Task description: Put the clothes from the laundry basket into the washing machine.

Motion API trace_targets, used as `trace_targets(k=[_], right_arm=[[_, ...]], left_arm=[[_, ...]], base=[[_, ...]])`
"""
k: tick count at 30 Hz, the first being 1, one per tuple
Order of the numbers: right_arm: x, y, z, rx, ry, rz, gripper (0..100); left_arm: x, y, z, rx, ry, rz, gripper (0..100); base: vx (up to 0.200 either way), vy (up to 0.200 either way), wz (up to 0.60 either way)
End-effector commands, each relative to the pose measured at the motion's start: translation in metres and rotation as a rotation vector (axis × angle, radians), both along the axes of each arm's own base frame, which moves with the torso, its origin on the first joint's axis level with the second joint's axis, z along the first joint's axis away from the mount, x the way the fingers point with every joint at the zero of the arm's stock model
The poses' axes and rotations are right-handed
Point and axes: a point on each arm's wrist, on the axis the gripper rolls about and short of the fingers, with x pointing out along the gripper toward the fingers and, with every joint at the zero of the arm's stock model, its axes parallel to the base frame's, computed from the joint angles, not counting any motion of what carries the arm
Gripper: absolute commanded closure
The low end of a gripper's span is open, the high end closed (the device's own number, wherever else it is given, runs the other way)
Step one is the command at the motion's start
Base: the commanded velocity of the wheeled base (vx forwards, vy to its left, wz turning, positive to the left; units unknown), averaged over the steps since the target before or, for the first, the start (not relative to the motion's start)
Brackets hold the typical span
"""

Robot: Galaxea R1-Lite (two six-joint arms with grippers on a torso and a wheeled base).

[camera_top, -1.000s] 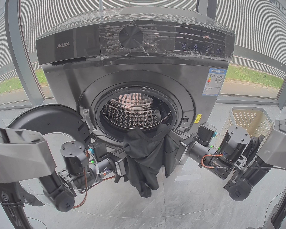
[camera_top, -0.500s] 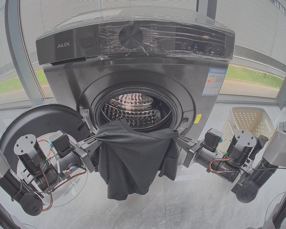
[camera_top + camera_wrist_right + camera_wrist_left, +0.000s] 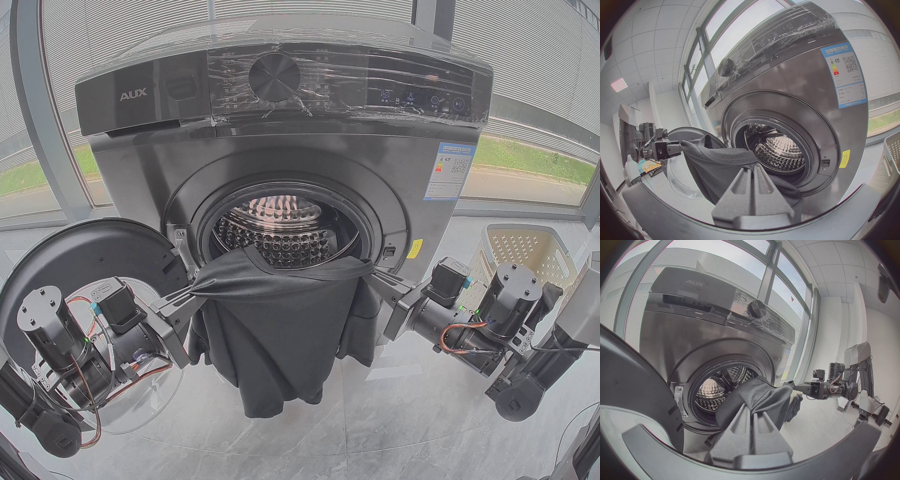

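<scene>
Closest to the camera, at the lower left of the head view, the left gripper (image 3: 190, 294) is clamping down on one top corner of the black garment (image 3: 275, 337). Its fingers are pressing together with nothing but cloth between them. Over at center right, the right gripper (image 3: 374, 275) is doing the same on the other corner, jaws squeezing tight on the fabric. Between the two, the garment's top edge is stretching into a taut line across the middle of the frame. The rest is hanging down in loose folds toward the floor tiles (image 3: 406, 425) at lower center.

Just behind the cloth, the washing machine (image 3: 156, 169) is sitting with its round door (image 3: 87, 253) standing open at the left edge. The stretched edge is running right in front of the lower part of the opening; can't tell if it's actually touching the rim. The shiny drum (image 3: 281, 234) is showing above it, dead center. Further off at the right edge, the laundry basket (image 3: 531, 250) is standing beside the machine.
</scene>
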Motion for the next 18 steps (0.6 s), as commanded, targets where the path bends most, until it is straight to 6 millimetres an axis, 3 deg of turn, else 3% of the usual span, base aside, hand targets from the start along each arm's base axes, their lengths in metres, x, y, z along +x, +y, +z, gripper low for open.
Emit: trace_targets(k=[1,18], right_arm=[[-0.001,-0.002,0.013,0.030,-0.044,-0.003,100],[-0.006,-0.005,0.025,0.051,-0.076,-0.005,100]], left_arm=[[-0.001,0.002,-0.002,0.006,0.006,0.004,100],[0.000,0.002,0.001,0.001,-0.006,0.014,100]], base=[[0.000,0.000,0.00],[0.000,0.000,0.00]])
